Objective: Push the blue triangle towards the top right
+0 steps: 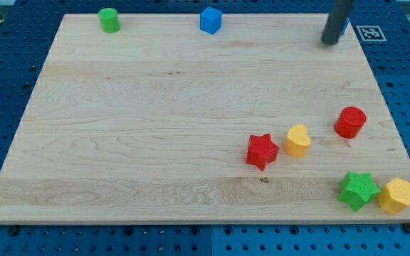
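A blue block point(211, 20) sits at the top edge of the wooden board point(155, 128), near the middle; its shape looks blocky and I cannot make out a triangle. My rod comes down at the view's top right, and my tip point(329, 42) rests on the board there, far to the right of the blue block and close beside another blue piece.
A green cylinder point(109, 20) is at the top left. A red star point(262, 151), a yellow heart point(298, 141) and a red cylinder point(350, 122) lie at the lower right. A green star point(358, 190) touches a yellow hexagon point(397, 195) at the bottom right corner.
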`<action>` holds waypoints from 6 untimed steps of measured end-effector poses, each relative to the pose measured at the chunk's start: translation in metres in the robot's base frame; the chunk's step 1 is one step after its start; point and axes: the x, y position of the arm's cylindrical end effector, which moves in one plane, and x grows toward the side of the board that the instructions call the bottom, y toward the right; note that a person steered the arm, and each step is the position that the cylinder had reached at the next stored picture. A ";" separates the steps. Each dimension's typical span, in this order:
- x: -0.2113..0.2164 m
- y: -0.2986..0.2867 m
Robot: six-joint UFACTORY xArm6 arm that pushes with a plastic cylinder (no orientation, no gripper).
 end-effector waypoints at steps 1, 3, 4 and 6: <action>0.002 0.046; 0.001 0.031; -0.012 0.007; -0.033 0.008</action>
